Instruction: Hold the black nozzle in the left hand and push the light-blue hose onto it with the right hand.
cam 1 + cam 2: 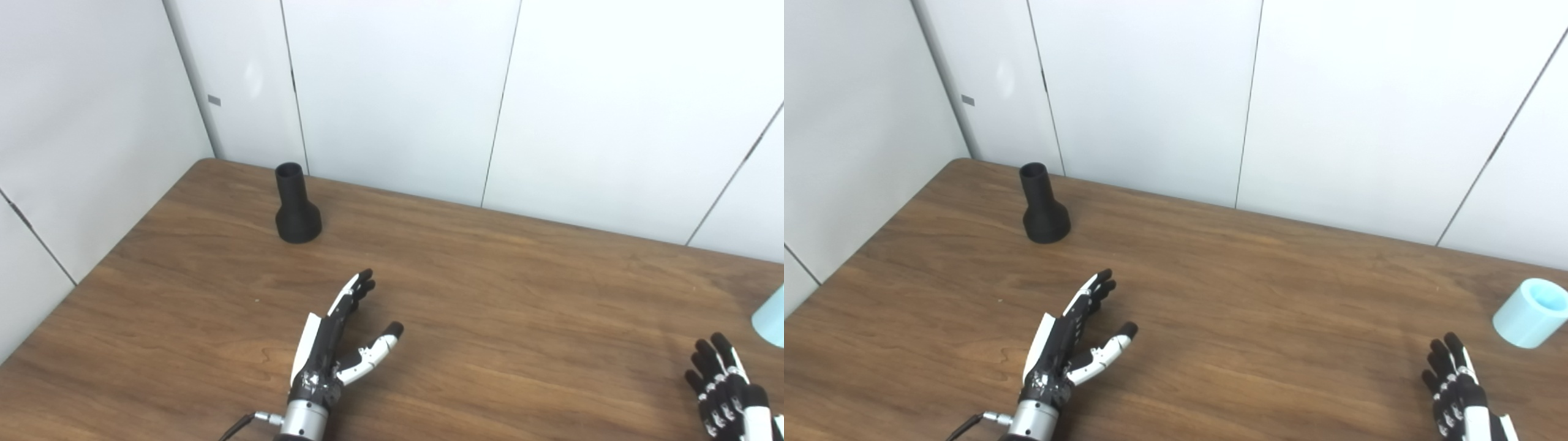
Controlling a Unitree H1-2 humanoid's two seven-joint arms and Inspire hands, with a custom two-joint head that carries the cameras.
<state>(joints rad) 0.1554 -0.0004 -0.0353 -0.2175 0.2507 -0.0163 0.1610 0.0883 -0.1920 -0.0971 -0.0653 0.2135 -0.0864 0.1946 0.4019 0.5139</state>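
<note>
Across the bench, the following was noted.
Surface: a wooden table (1249, 288) with brown grain was seen, matte and flat.
Room: white wall panels (1145, 92) with thin dark seams were recorded behind and to the left.
Black nozzle (1044, 205): stood upright at the far left, narrow open neck up, flared base down, matte finish; well apart from both hands.
Light-blue hose (1528, 312): a short, thick-walled tube was seen standing near the right edge, smooth.
Left hand (1069, 346): held above the table, fingers spread, nothing held.
Right hand (1458, 383): partly cropped at the bottom edge, fingers apart, nothing held, near the hose.
</note>
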